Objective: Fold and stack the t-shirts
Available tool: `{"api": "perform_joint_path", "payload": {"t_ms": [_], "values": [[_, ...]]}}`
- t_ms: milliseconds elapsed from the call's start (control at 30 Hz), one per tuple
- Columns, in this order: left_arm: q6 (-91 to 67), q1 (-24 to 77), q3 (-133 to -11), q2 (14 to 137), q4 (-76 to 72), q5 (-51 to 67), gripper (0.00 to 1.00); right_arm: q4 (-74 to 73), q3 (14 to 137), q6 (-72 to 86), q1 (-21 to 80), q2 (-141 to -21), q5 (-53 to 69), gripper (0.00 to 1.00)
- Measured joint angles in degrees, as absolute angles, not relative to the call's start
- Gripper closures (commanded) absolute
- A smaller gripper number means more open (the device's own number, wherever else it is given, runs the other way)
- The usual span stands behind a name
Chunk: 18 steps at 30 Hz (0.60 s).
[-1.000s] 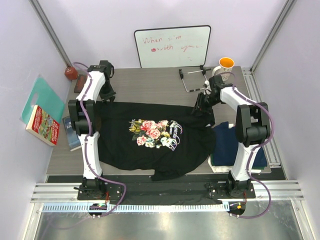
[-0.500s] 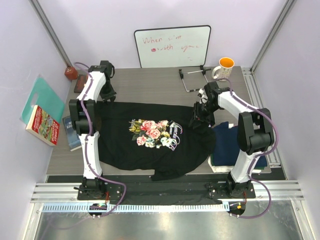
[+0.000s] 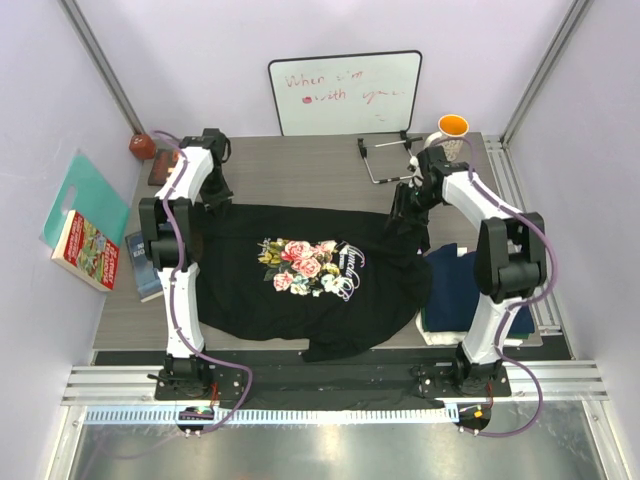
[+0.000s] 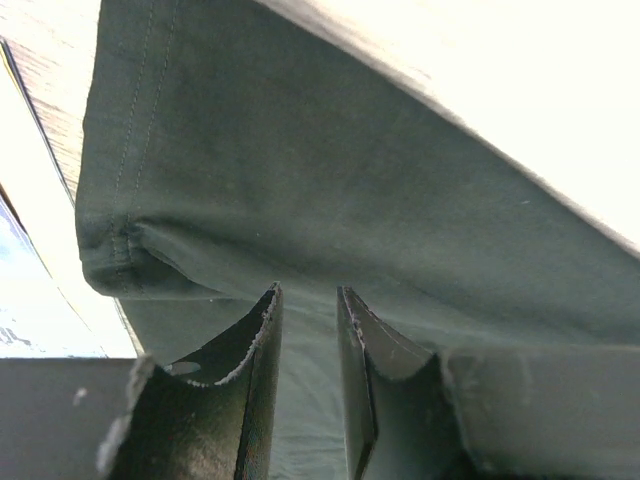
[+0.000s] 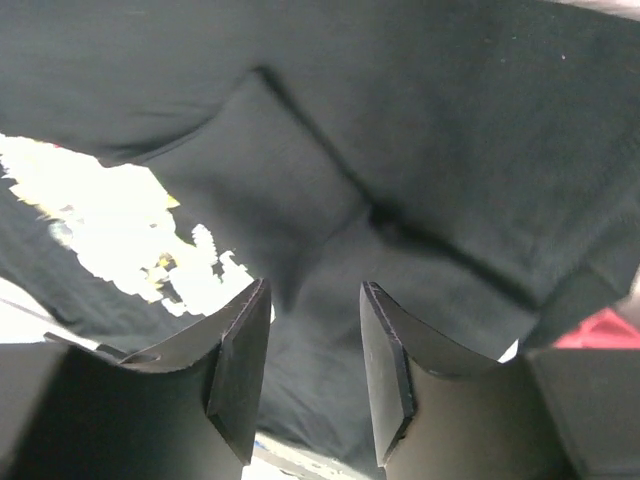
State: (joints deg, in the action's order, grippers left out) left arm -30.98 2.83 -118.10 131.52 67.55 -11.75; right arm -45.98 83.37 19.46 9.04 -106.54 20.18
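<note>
Release on the right: within the last second, widened right fingers, now parted with nothing between them and drawn back off the far right corner of the black floral t-shirt. No change at the left fingers: nearly closed, holding nothing just above the cloth at the far left hem. Shirt spread print-up on the bench, right edge rumpled against the folded navy t-shirt. Probably a straightening tug just finished; fold itself not yet begun.
</note>
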Motion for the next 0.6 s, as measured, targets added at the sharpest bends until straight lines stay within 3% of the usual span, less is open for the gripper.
{"api": "perform_joint_path", "payload": {"t_ms": [200, 600], "values": [[-30.79, 2.83, -116.33, 131.5, 67.53, -11.94, 0.72, -45.76, 83.37, 18.9, 9.04, -113.19, 20.01, 0.53], [-30.55, 2.83, -116.11, 131.5, 67.53, -11.9, 0.73, -45.74, 84.44, 17.63, 9.04, -113.43, 17.85, 0.49]]}}
